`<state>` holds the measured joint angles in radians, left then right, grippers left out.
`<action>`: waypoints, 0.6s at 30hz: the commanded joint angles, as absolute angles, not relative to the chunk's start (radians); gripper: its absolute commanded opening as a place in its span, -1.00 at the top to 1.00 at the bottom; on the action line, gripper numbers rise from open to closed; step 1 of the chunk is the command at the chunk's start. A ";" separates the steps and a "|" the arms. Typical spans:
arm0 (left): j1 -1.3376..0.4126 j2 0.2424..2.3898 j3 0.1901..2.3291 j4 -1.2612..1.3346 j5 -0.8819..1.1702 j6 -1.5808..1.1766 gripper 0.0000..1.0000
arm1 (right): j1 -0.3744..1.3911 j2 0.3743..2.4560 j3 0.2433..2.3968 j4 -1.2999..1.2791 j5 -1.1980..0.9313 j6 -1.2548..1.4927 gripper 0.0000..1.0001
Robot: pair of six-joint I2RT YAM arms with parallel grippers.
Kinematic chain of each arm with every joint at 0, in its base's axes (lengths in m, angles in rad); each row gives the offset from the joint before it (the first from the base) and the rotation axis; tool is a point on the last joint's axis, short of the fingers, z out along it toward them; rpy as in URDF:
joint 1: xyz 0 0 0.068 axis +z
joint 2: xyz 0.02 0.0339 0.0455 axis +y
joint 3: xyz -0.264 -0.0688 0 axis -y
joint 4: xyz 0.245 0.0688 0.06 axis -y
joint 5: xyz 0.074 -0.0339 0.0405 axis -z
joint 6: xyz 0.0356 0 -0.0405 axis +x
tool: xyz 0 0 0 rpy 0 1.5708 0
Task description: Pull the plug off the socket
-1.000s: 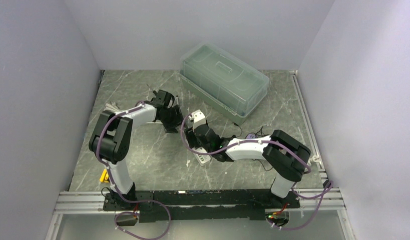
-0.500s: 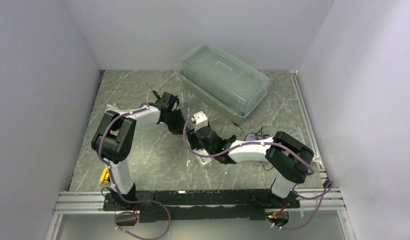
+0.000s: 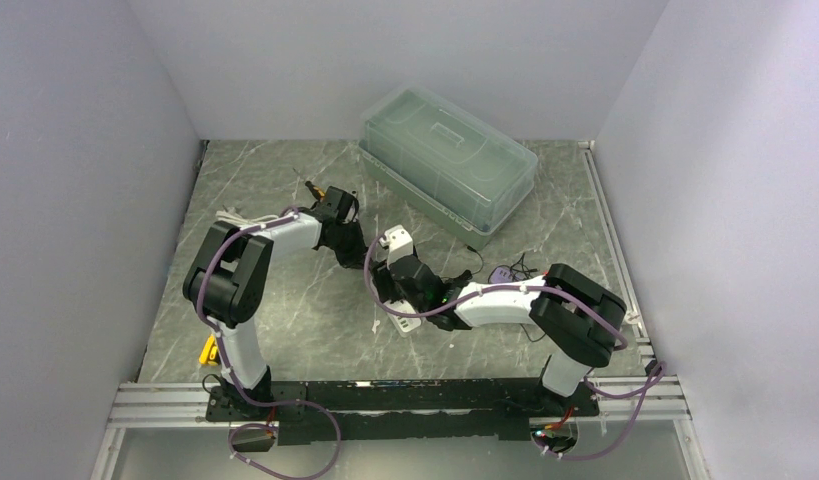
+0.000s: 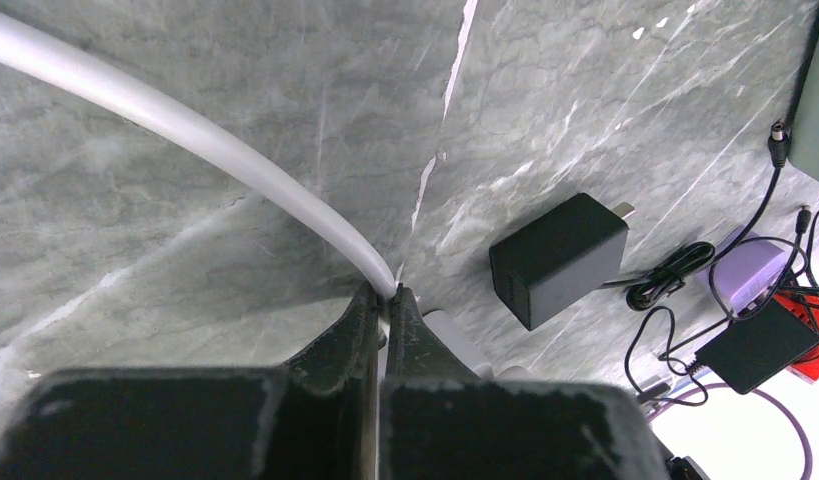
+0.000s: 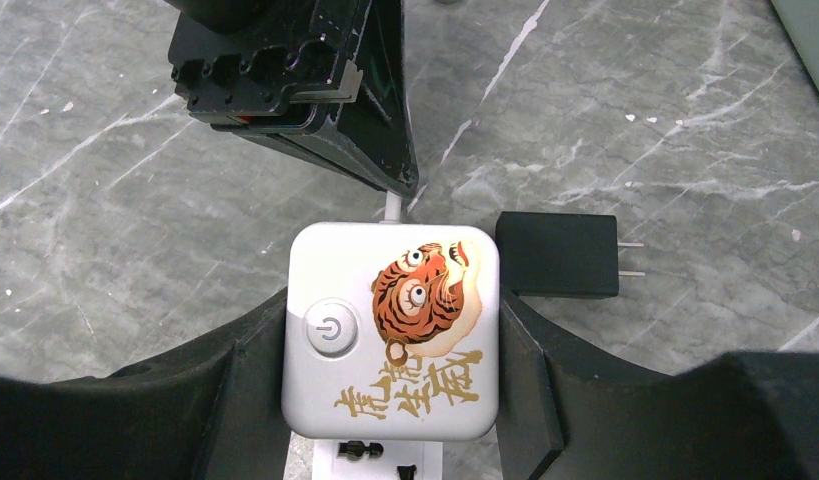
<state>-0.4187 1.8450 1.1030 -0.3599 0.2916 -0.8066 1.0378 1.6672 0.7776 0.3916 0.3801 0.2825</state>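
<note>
Left gripper (image 4: 385, 300) pinched tight on the white cable (image 4: 215, 140) at its tips, right gripper (image 5: 390, 345) clasping the tiger-print socket (image 5: 385, 260) by its sides, black plug (image 5: 557, 268) lying flat on the surface (image 5: 135, 200) just beside that gripper, out of the socket, prongs pointing away.

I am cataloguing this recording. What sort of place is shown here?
Probably a laboratory robot cell, not a home: plain walls enclose a marble-patterned table, and the left arm and right arm are bolted to a metal rail at its near edge.
</note>
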 commanded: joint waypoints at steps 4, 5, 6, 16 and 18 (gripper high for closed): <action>-0.422 1.806 1.099 -0.357 0.252 -0.795 1.00 | 1.043 1.645 0.784 0.467 0.406 0.311 1.00; -0.422 1.800 1.097 -0.355 0.250 -0.797 1.00 | 1.043 1.646 0.785 0.465 0.409 0.315 1.00; -0.422 1.795 1.095 -0.356 0.249 -0.797 1.00 | 1.043 1.648 0.785 0.463 0.409 0.318 1.00; -0.422 1.786 1.095 -0.369 0.220 -0.802 1.00 | 1.023 1.666 0.792 0.451 0.358 0.378 1.00; -0.422 1.788 1.095 -0.376 0.214 -0.803 1.00 | 1.003 1.666 0.787 0.452 0.320 0.404 1.00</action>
